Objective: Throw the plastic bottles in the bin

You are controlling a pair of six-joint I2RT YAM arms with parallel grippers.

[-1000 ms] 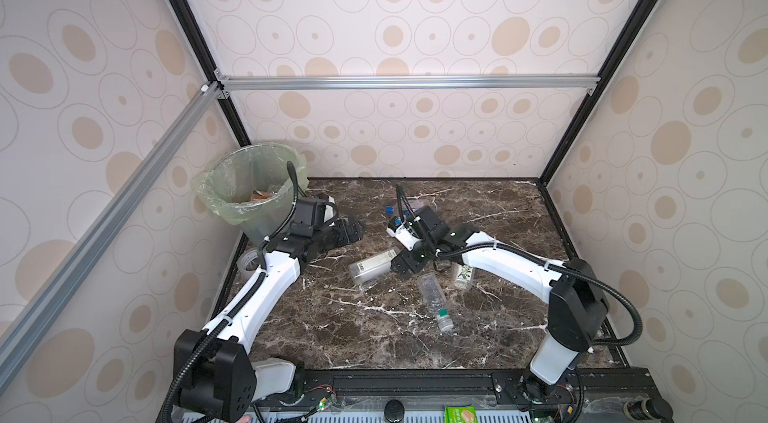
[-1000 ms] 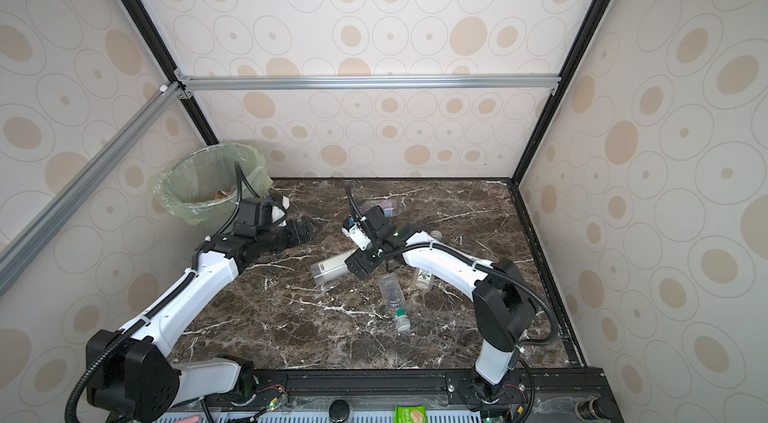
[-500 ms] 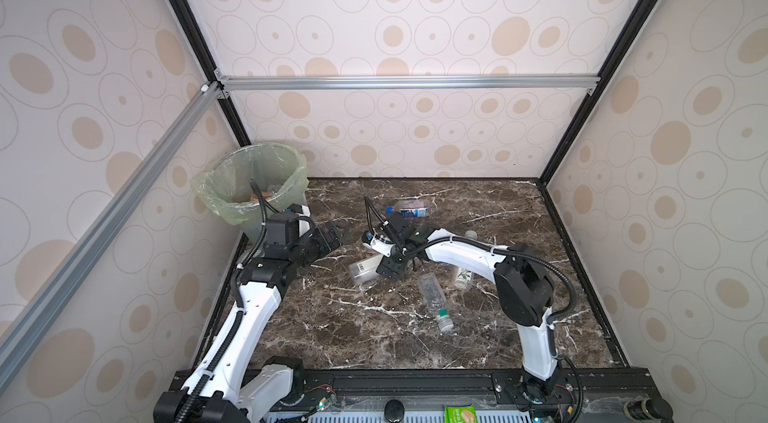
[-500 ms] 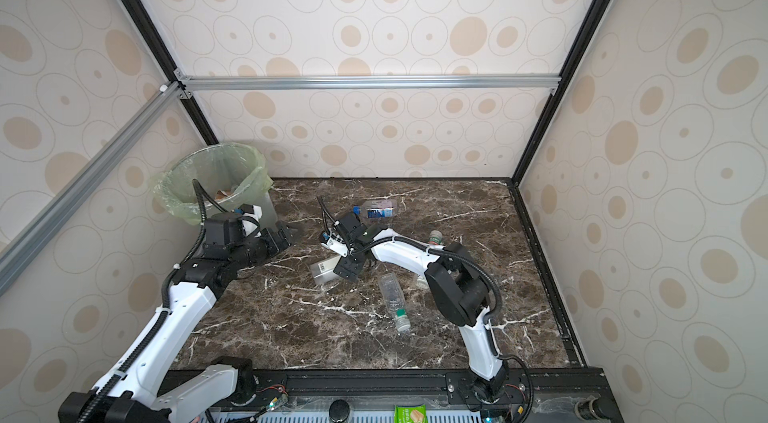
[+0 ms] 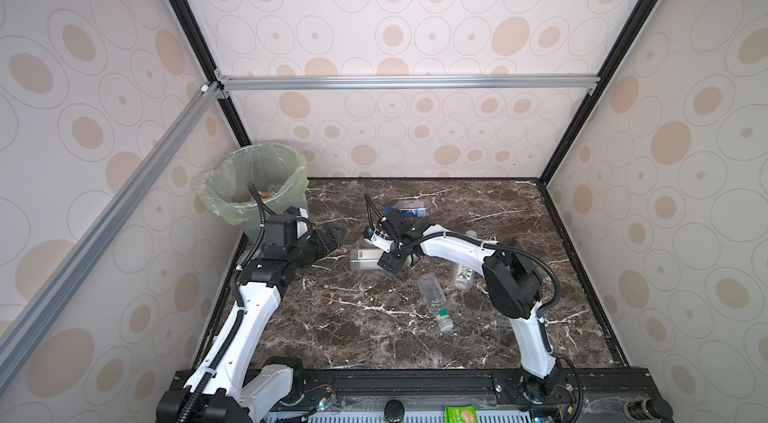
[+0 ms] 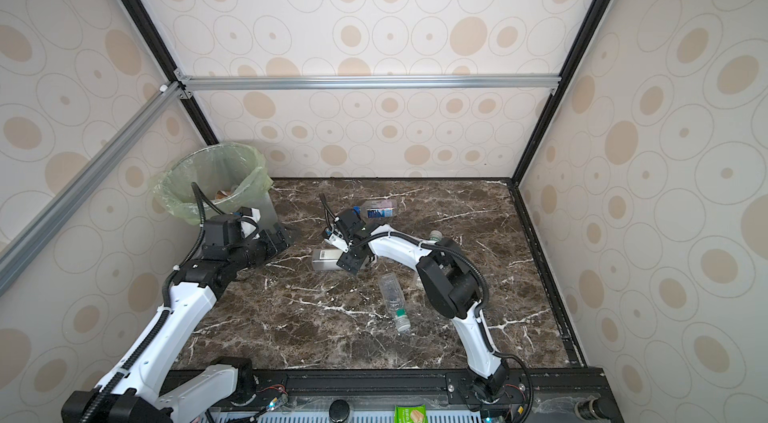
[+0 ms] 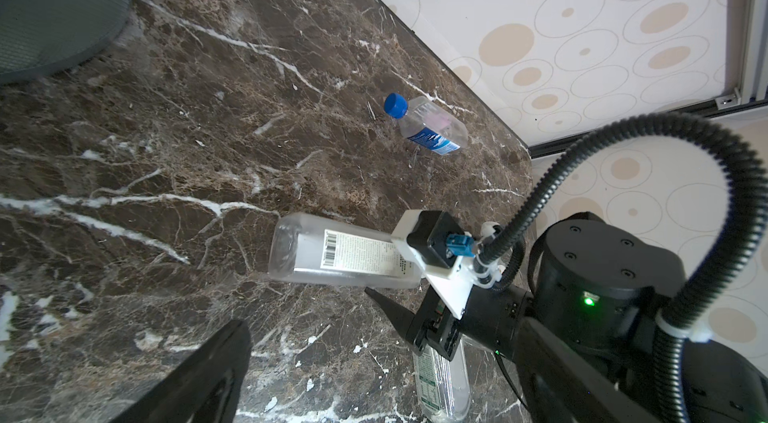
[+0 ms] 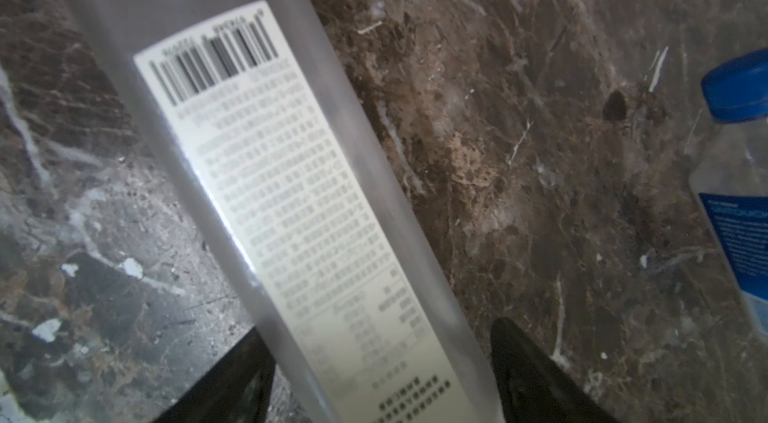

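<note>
A frosted plastic bottle [image 5: 363, 259] [image 6: 326, 258] [image 7: 332, 252] [image 8: 291, 192] with a white barcode label lies on the marble. My right gripper [image 5: 381, 262] [image 6: 341, 261] [image 8: 376, 329] is open and straddles its end; one finger touches it, the other stands a sliver off. Another bottle, blue-capped [image 5: 409, 207] [image 6: 378, 208] [image 7: 428, 125] [image 8: 739, 192], lies behind. A green-capped clear bottle [image 5: 434, 302] [image 6: 395, 300] [image 7: 442, 383] lies nearer the front. My left gripper [image 5: 328, 238] [image 6: 281, 240] [image 7: 374, 333] is open and empty beside the bin [image 5: 216, 192] [image 6: 178, 196] [image 7: 62, 5].
A further bottle with a leaf-print label [image 5: 463, 275] lies partly under the right arm. The bin stands in the back left corner against the walls. Black frame posts and patterned walls close in the marble table [image 5: 332, 337] on three sides.
The right gripper has slid left over the frosted bottle's end and its jaws have narrowed round it. The left arm has shifted sideways near the bin, gripper still wide.
</note>
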